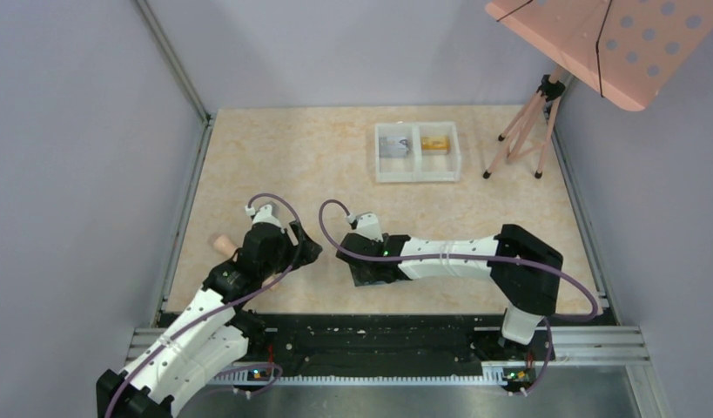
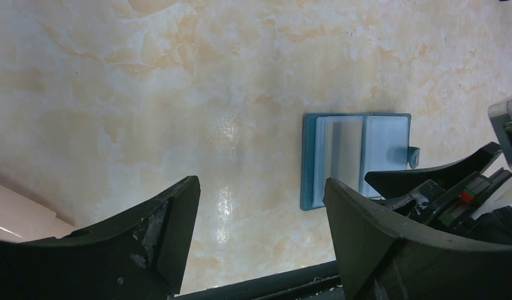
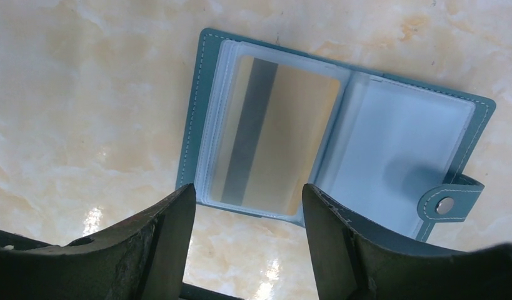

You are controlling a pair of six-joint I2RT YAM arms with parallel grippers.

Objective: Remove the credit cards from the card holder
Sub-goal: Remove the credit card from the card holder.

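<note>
The right arm (image 1: 457,252) stretches leftward along the near edge. Its right gripper (image 3: 247,200) hovers wide and empty over the open card holder (image 3: 397,144), where one credit card (image 3: 275,134) sits pocketed. The left gripper (image 2: 262,187) hangs wide and empty just left.

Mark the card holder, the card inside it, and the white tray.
card holder (image 3: 406,147): right wrist view, right pocket.
card (image 3: 291,137): right wrist view, gold face.
white tray (image 1: 396,177): top external view, near wall.

Grey walls (image 1: 74,131), beige marbled tabletop (image 1: 292,165), pink pegboard (image 1: 649,61)
</note>
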